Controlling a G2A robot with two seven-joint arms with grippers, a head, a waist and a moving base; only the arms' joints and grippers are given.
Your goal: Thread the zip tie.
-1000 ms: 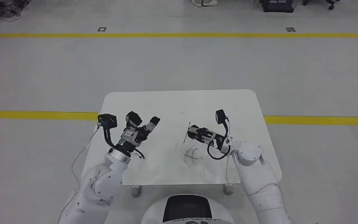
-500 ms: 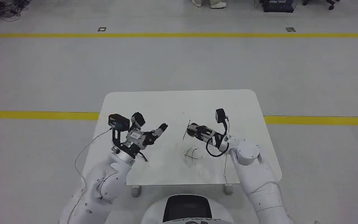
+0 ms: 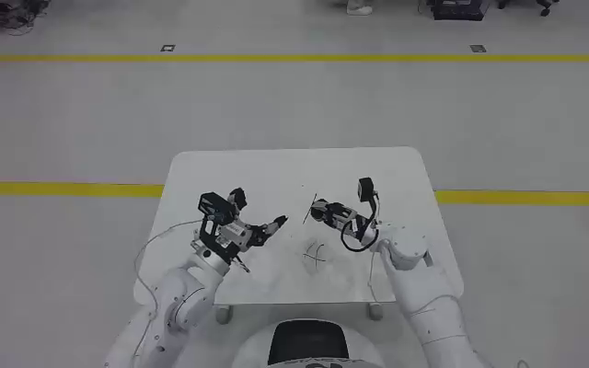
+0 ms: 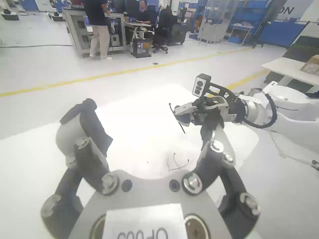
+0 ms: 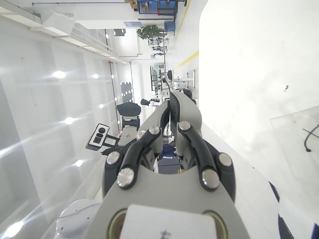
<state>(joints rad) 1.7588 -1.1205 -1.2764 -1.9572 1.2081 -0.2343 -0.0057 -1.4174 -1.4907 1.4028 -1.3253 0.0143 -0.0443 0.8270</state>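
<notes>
The left end effector (image 4: pixel 147 115) hangs over the desk (image 3: pixel 221 166) with fingers (image 4: pixel 84 123) wide apart, facing the zip tie (image 4: pixel 181 127), which is pinched in mid-air by the closed right end effector (image 4: pixel 177 115). The strap looks thin and springy, so a misjudged closing could knock it aside or twist it in that grip, leaving tail and head misaligned.

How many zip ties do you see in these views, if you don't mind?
3. One zip tie is pinched in the right hand over the table. What look like two crossed ties lie on the table nearer the robot, though they are too thin to be sure.
</notes>
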